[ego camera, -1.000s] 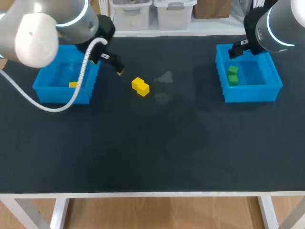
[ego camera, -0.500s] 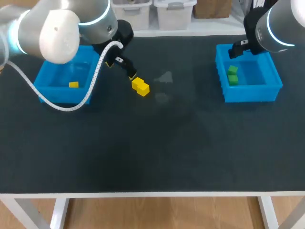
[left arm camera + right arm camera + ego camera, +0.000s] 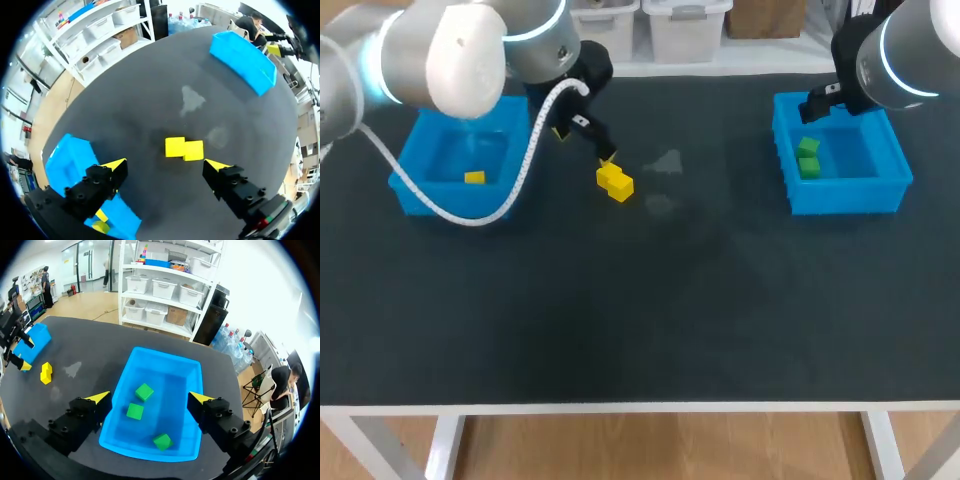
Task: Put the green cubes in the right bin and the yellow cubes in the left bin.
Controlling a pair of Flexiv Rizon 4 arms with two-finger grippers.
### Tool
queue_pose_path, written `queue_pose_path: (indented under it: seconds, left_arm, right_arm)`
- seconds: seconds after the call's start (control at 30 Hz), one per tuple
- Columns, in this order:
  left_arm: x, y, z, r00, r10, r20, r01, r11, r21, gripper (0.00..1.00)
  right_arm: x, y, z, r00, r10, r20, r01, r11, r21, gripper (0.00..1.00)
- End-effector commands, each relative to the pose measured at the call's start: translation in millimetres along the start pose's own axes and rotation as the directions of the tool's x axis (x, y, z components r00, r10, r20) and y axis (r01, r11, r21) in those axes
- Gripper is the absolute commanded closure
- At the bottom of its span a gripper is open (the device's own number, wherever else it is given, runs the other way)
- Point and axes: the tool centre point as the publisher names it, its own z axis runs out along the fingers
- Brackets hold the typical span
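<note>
Two yellow cubes [image 3: 614,181] lie touching each other on the dark table, right of the left bin [image 3: 415,190]. My left gripper [image 3: 605,157] hangs just above and behind them. In the left wrist view the pair [image 3: 184,148] sits just ahead of the open left gripper [image 3: 165,166], in line with the gap between its fingers. Two more yellow cubes lie in the left bin. The right bin [image 3: 880,185] holds green cubes [image 3: 808,157]; three of them [image 3: 144,391] show under my open right gripper [image 3: 150,398], which hovers over that bin.
Both blue bins stand near the far edge, one at each side. Faint pale smudges [image 3: 667,160] mark the mat right of the yellow pair. The mat runs bare from the cubes to the near edge [image 3: 640,405].
My left arm has swung right, from over the left bin to just behind the yellow pair. The right arm and all cubes have stayed put.
</note>
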Motion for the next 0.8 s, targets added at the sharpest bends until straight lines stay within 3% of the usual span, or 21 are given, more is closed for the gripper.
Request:
queue_pose_path:
  seconds: [0.03, 0.4, 0.8]
  left_arm:
    - [-14.1, -7.8, 10, 0.999, -0.002, -0.034, 0.002, 1.0, 0.002, 0.0]
    - [-14.5, -38.0, 21, 0.996, 0.061, -0.061, -0.059, 0.998, 0.035, 0.0]
    - [-2.3, -34.5, 45, 0.991, 0.066, -0.117, -0.065, 0.998, 0.009, 0.0]
  right_arm:
    - [3, 0, -1, 1.0, 0.002, 0.01, -0.002, 1.0, 0.005, 0.0]
    - [3, 0, -1, 1.0, 0.002, 0.01, -0.002, 1.0, 0.005, 0.0]
    - [3, 0, -1, 1.0, 0.002, 0.01, -0.002, 1.0, 0.005, 0.0]
